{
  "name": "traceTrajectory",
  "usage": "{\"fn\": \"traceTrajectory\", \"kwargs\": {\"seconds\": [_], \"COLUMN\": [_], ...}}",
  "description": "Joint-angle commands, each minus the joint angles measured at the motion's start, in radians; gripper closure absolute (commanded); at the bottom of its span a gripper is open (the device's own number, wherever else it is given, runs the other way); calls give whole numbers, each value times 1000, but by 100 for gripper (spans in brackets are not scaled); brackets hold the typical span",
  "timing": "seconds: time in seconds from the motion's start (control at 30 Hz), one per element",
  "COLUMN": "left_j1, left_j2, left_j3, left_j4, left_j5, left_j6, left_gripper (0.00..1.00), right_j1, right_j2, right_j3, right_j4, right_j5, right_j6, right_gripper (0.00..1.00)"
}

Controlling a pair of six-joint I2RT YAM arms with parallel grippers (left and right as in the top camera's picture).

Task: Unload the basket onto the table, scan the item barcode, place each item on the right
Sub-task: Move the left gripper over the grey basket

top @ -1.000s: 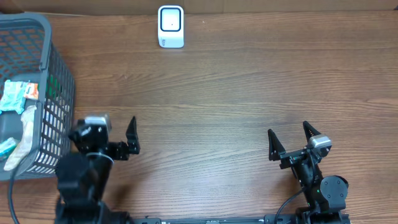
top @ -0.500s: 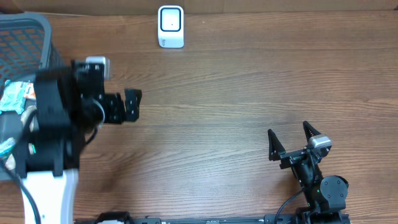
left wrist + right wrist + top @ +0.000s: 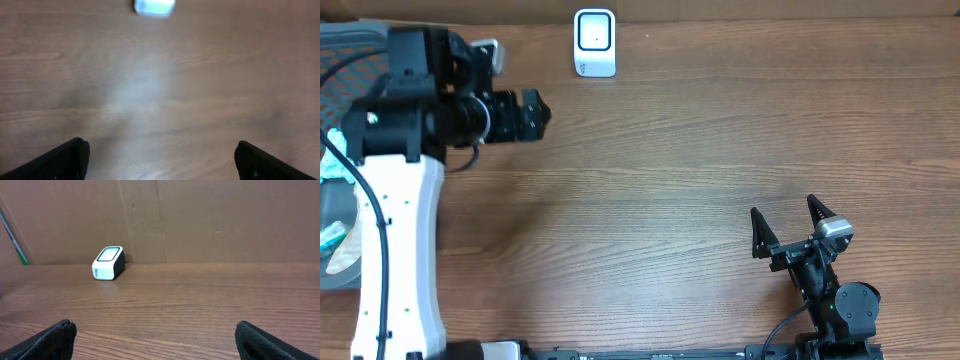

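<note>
My left gripper [image 3: 531,115] hangs open and empty above the table's far left, just right of the grey mesh basket [image 3: 350,33]. In its wrist view the two dark fingertips [image 3: 65,161] frame blurred bare wood, and the white barcode scanner [image 3: 154,6] is at the top edge. That scanner [image 3: 595,43] stands at the table's back edge. Packaged items [image 3: 328,166] lie in the basket, mostly hidden by the left arm. No barcode shows. My right gripper [image 3: 788,226] rests open near the front right, with the scanner [image 3: 108,263] far ahead of it.
A brown cardboard wall [image 3: 210,220] closes off the back of the table. The white left arm [image 3: 395,250] stretches over the basket's right side. Bare wooden tabletop [image 3: 700,150] lies between the two grippers.
The left arm has lifted and swung away from the front, towards the back left near the basket and scanner. Its gripper stays open. The right arm has not moved.
</note>
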Motion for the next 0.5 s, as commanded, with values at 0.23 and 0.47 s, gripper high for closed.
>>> {"fn": "traceTrajectory", "kwargs": {"seconds": [0.23,0.47], "left_j1": [453,693], "left_j2": [25,167], "left_j3": [360,347], "left_j4": [-14,-59], "left_j5": [-106,-151], "left_j6": [-260,-294], "left_gripper": [0,0], "right_j1": [0,0], "right_j2": [-11,-11], "right_j3": [-11,-11], "right_j4": [3,3], "right_j5": [10,10], "right_j6": [-1,-1], "right_gripper": [0,0]}}
